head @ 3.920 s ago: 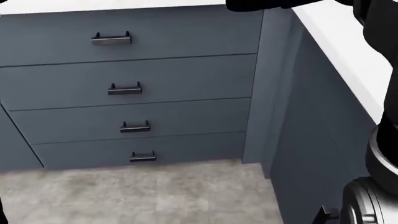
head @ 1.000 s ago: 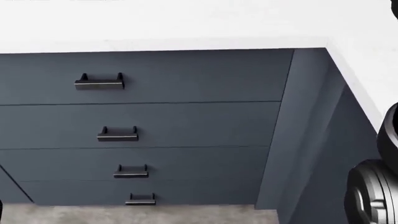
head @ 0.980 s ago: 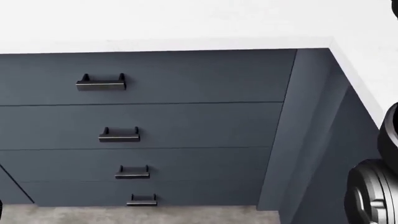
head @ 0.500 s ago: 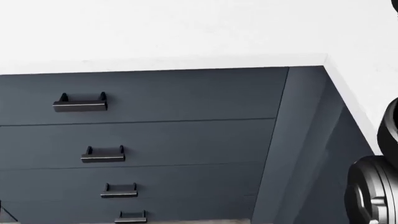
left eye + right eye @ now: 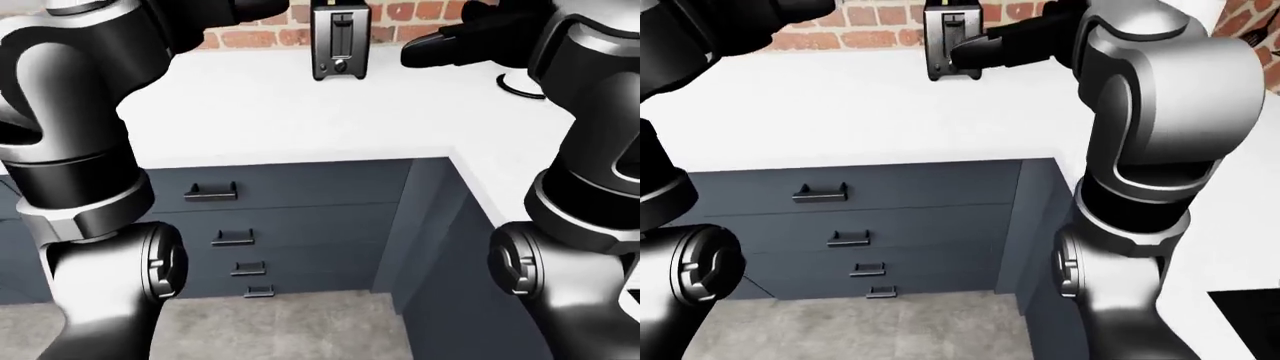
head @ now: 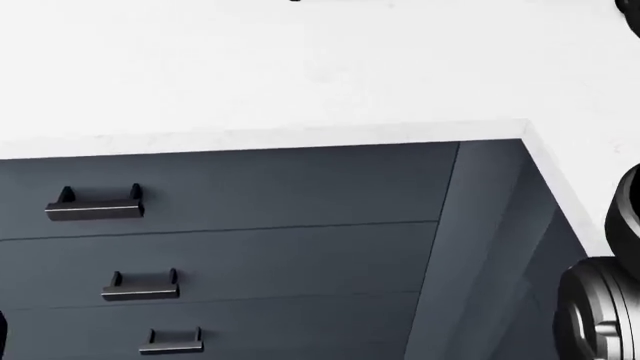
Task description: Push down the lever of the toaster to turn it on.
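Observation:
The silver toaster (image 5: 340,41) stands at the top of the left-eye view on the white counter (image 5: 300,112), against the brick wall. A dark lever slot (image 5: 341,30) runs down its face above a small knob. My right hand (image 5: 420,46) hangs just right of the toaster with its fingers stretched toward it, open and holding nothing. In the right-eye view its fingertips (image 5: 965,51) overlap the toaster's face; I cannot tell whether they touch. My left hand (image 5: 262,10) is raised at the top left, left of the toaster, mostly cut off by the frame edge.
Dark blue drawers (image 6: 250,187) with black handles (image 6: 95,208) sit under the counter, which turns a corner toward the right (image 6: 525,131). A dark ring (image 5: 520,86) lies on the counter at right. Grey floor (image 5: 290,322) lies below. A black surface (image 5: 1245,315) shows at bottom right.
The head view has shifted: the drawers slid down and left in the picture and more white counter shows at the top, so the camera moved, not the furniture.

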Robot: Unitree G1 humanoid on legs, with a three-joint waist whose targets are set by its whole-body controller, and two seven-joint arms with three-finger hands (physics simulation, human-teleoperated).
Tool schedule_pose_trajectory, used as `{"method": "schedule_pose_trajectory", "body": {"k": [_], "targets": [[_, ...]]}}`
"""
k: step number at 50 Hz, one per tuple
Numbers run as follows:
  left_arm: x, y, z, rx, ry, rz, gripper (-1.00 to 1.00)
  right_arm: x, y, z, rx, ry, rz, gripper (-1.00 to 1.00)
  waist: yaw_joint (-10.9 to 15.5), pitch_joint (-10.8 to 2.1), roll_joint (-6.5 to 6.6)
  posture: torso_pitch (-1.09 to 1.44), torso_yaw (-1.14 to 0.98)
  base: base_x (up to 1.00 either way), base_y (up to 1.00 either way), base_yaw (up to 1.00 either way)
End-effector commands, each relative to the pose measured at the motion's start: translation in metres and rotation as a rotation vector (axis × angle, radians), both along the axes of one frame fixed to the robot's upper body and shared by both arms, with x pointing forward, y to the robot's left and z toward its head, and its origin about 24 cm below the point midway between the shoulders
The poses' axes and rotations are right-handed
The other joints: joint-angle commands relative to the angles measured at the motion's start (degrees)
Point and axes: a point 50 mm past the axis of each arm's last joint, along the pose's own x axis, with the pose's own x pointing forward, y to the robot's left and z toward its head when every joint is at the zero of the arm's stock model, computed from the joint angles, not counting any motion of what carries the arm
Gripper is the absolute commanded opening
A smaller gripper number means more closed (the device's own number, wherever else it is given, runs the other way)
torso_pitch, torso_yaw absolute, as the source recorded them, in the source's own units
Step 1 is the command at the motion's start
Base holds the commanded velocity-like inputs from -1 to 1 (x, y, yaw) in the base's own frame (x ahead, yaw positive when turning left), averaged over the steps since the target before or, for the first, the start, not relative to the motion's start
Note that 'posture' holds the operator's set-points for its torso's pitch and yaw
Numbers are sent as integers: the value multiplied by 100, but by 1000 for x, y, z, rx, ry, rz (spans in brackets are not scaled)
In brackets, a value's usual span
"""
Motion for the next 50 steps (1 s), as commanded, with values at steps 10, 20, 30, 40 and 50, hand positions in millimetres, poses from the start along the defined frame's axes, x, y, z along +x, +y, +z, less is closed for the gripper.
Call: {"method": "schedule_pose_trajectory", "body": {"k": [10, 20, 30, 40, 50], "targets": [[-11, 6, 25, -25, -118, 24, 100, -9, 5, 19, -8, -103, 26, 100, -67, -170, 565, 0, 0, 13, 0, 0], [-12, 7, 23, -30, -115, 28, 100, -10, 3, 17, -8, -101, 19, 100, 23, -151, 6, 0, 0, 13, 1, 0], [-12, 6, 26, -29, -117, 25, 100, -9, 3, 18, -12, -90, 15, 100, 21, 68, -45, 0, 0, 9, 1, 0], [-13, 7, 27, -33, -120, 24, 100, -8, 4, 19, -6, -92, 16, 100, 20, -269, 306, 0, 0, 0, 0, 12], [-13, 6, 25, -34, -118, 22, 100, -10, 4, 19, -2, -93, 15, 100, 37, -216, -248, 0, 0, 0, 0, 34]]}}
